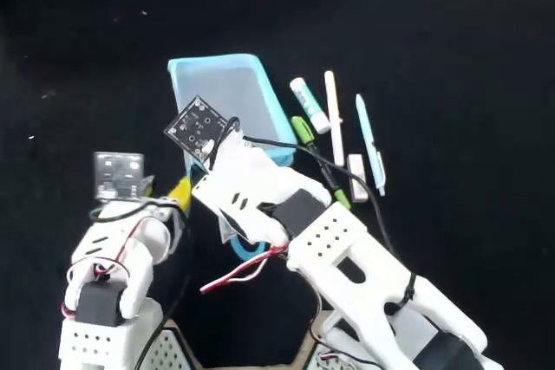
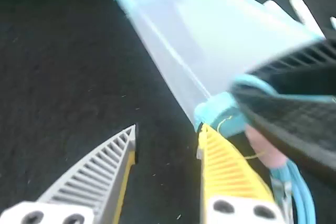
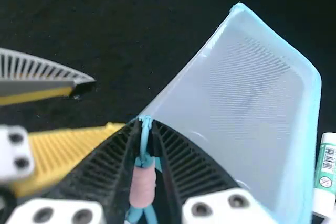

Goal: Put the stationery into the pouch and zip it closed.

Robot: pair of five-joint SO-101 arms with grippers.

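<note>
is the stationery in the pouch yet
Out: the stationery lies on the table beside the pouch.

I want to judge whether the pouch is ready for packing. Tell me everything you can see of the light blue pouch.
The light blue translucent plastic pouch is rectangular with a thicker blue rim, lying on the black table. Nothing shows inside it. At its corner nearest the arms the right gripper is shut on its blue zip cord, which carries a pink bead. The open left gripper sits beside that corner.
</note>
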